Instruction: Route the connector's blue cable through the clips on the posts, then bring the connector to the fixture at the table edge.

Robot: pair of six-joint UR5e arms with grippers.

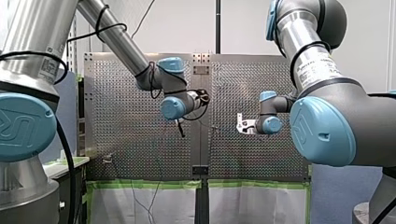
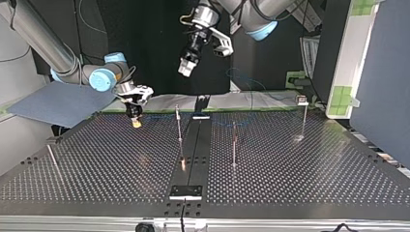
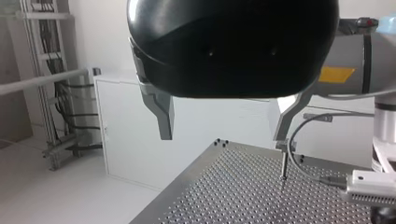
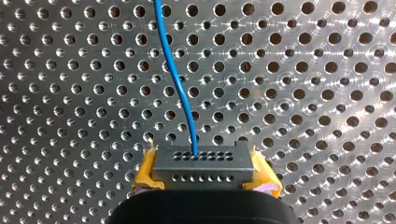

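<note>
On the table [image 2: 290, 183] four posts [image 2: 179, 130] stand: one at the top view's left edge, two flanking the middle strip [image 2: 193, 154], one far right; the connector [image 4: 203, 161] sits in my right gripper [image 4: 204, 171], its cable [image 4: 175, 84] running ahead over the table; my left gripper [image 2: 186, 67] hangs above the strip's far end.

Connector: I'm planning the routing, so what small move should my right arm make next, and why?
Probably carry the connector toward the nearest post, near the top view's middle. The right gripper is shut on it between yellow pads, the blue cable runs loose over the table, and I cannot see it in any clip.
</note>
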